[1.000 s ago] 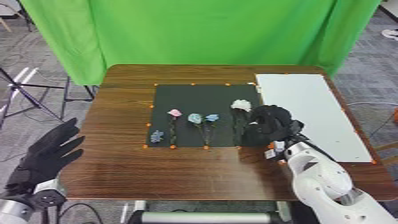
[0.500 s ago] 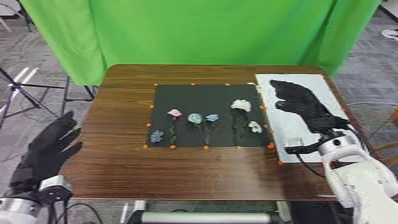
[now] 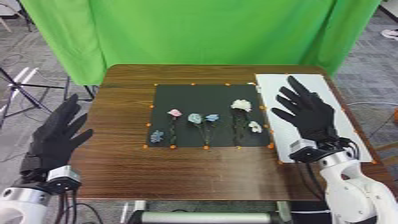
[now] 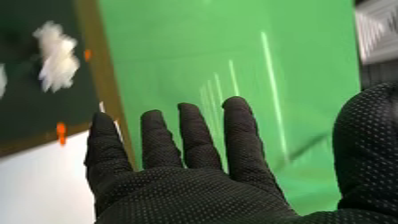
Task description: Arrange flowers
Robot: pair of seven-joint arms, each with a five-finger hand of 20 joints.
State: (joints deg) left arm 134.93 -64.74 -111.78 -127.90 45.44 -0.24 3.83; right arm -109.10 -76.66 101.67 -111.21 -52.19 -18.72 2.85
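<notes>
From my remote seat I see the black-gloved right hand [image 3: 315,117] at the right of the head view, over the white rectangular board [image 3: 295,82]. Its fingers are straight and spread, with nothing in them. The black-gloved left hand [image 3: 51,145] is at the left of the frame, fingers also loosely apart and empty.

On the dark square mat [image 3: 200,91], mid-frame on the brown wooden worktop [image 3: 160,175], lie the flowers: a pink bloom on a dark stem [image 3: 175,113], a pale blue bloom [image 3: 195,118] beside a deeper blue one [image 3: 212,117], a tall white bloom [image 3: 241,105] and, just to its lower right, a short white blossom [image 3: 256,127]. A small blue sprig [image 3: 157,136] sits at the mat's lower left.

I expect them all to be very light, the petals soft and easily crushed, the thin stems springier. I'd pinch the long ones mid-stem, well below the head. The short white blossom and the sprig offer little stem, so I'd grip them low and gently; a firm squeeze could flatten them or drag a neighbour askew.
</notes>
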